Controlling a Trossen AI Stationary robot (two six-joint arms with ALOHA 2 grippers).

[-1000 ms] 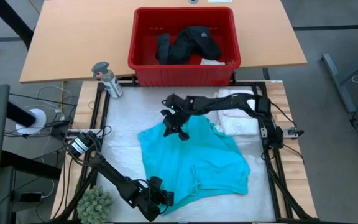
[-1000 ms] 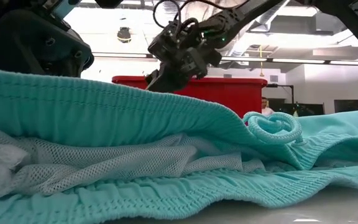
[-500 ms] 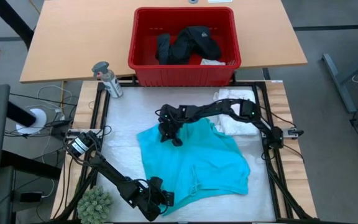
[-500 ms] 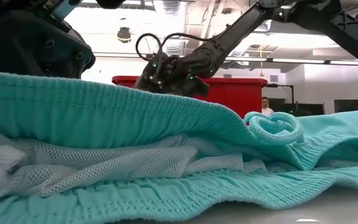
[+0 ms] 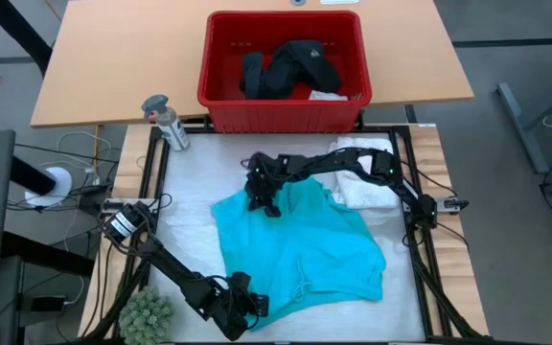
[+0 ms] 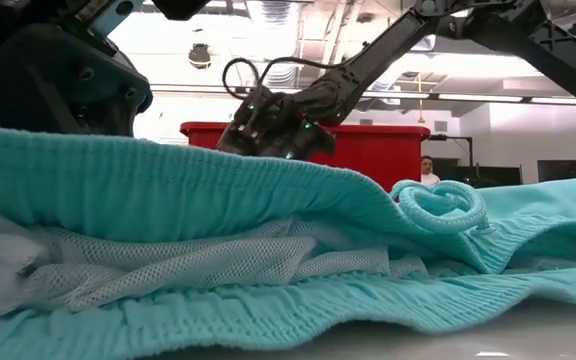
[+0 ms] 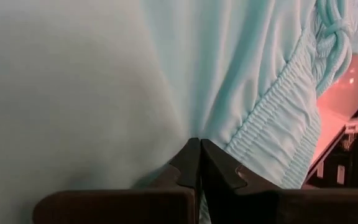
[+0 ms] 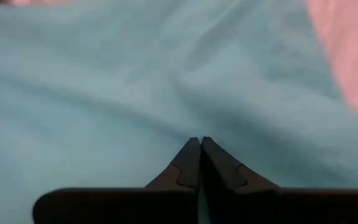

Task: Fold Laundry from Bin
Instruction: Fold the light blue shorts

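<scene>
Turquoise fabric, the shorts-shaped garment (image 5: pixel 300 247) with an elastic waistband and drawcord, lay spread across the middle of the white mat (image 5: pixel 185 192) on the bench. At the left edge of the bench a spray bottle (image 5: pixel 166 122) stood beside the mat's far left corner, and a spiky green ball (image 5: pixel 147 312) sat near the bench's near left corner. The left gripper (image 5: pixel 254 305) rested low at the garment's near left hem; the left wrist view showed its fingers (image 7: pixel 188 163) pressed together with the turquoise cloth directly ahead of the tips. The right gripper (image 5: pixel 260 196) lay on the garment's far edge, at mid-bench; the right wrist view showed its fingers (image 8: pixel 190 163) closed tip to tip against the cloth, and whether fabric was pinched between them could not be told. The red bin (image 5: pixel 220 96) stood on the wooden table (image 5: pixel 113 57) beyond the mat's far edge, holding black clothing (image 5: pixel 286 67) and a small pale piece (image 5: pixel 326 94). White folded laundry (image 5: pixel 364 187) lay at the mat's far right corner, under the right arm.
</scene>
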